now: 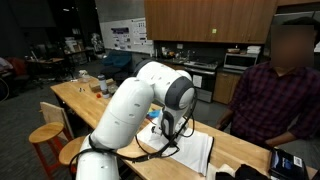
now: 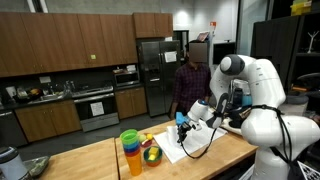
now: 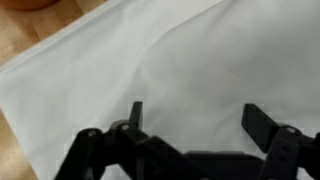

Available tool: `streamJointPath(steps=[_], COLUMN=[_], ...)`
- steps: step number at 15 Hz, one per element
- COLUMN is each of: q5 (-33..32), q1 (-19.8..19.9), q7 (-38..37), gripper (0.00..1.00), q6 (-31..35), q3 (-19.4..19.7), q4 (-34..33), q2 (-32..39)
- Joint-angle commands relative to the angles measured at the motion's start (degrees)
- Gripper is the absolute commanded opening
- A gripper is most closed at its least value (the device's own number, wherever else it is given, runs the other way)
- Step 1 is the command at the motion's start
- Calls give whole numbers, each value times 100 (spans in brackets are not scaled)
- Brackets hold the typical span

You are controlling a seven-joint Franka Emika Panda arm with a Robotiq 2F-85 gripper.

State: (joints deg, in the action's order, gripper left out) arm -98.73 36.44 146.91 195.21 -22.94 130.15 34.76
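At the bottom of the wrist view, the tool (image 3: pixel 193 110) hangs with its fingers spread apart just above the white cloth (image 3: pixel 190 55), which lies flat on the wooden counter (image 3: pixel 30 30), so a shallow pinch would probably slip off the thin fabric.

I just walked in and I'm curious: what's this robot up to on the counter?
A white robot arm reaches down over a creased white cloth lying on the wooden counter. Its jaws stand open over the cloth and hold nothing; whether they touch it cannot be told. A stack of coloured plastic cups stands near the cloth, and a person in a plaid shirt is behind the counter.
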Motion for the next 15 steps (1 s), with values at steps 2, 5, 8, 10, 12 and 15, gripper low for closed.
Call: streamJointPath(steps=[2, 5, 8, 10, 12, 15], q5=[-1, -2, -393, -840, -1378, -1672], q1=[-34, -36, -219, -490, -513, -510], q7=[-29, -31, 112, 29, -213, -689], gripper=[100, 100, 100, 100, 100, 100], q6=[0, 0, 337, 467, 301, 319], q3=[9, 20, 232, 519, 545, 618], q4=[3, 17, -49, -140, -260, -468], q2=[-104, -128, 79, 130, 253, 68])
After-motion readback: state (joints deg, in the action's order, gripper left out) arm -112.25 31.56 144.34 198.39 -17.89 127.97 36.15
